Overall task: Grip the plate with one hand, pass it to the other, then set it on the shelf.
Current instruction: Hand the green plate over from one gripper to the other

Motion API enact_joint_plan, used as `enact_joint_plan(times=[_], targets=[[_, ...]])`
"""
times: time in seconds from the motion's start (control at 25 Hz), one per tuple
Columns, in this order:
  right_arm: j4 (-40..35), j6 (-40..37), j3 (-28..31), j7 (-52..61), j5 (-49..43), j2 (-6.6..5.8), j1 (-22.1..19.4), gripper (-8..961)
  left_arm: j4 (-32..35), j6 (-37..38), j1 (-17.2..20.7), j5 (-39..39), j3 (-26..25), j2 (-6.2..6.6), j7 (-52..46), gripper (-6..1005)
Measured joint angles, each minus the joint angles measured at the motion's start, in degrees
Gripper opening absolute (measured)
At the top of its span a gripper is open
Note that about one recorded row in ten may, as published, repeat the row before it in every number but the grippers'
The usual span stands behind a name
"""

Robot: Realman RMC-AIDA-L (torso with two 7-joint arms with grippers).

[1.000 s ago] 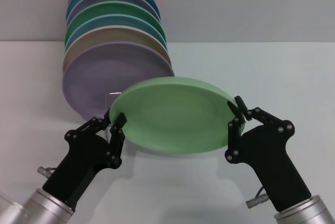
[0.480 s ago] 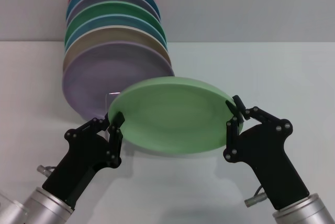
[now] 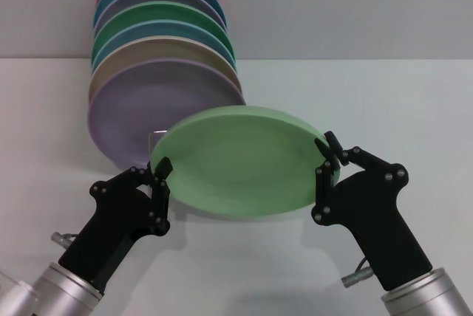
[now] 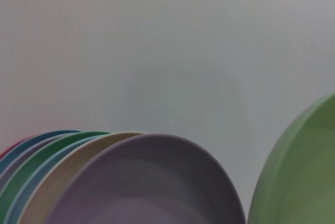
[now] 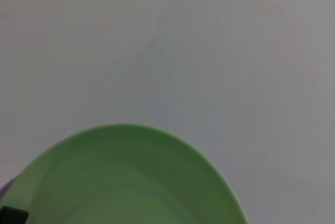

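Pale green and smooth, the one round plate [image 3: 240, 162] hangs tilted in the air above the white worktop [image 3: 384, 102]. The left claw [image 3: 161, 176] pinches its left edge, and the right claw [image 3: 329, 157] pinches its right edge. Behind it, seven plates [image 3: 159, 57] stand in a row, with the lavender plate [image 3: 137, 105] in front.

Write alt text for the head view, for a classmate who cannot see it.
A pale green plate is held above the white table by both tools, left tool and right tool clamped on opposite rims. Behind it, coloured plates stand on edge in a row.
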Motion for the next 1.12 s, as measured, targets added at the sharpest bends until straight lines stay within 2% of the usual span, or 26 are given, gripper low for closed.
enact_joint_plan(times=[0.36,0.84,1.04,1.12], targets=[[0.02,0.4,-0.05,0.16,0.73,0.02,0.51,20,-0.05,-0.8,0.12,0.28,-1.83,-0.08,0.32,49],[-0.8,0.12,-0.57,0.21,0.99,-0.18,0.85,104,-0.72,-0.5,0.86,0.16,-2.21,-0.03,5.1,38],[-0.63,-1.88,-1.05,0.56,0.86,-0.42,0.22,135,-0.74,-0.21,1.31,0.08,-3.82,-0.02,5.13,38],[-0.64,-4.88,-1.53,1.02,0.88,-0.45,-0.59,148,-0.74,0.18,1.78,0.08,-5.42,0.15,5.14,38]])
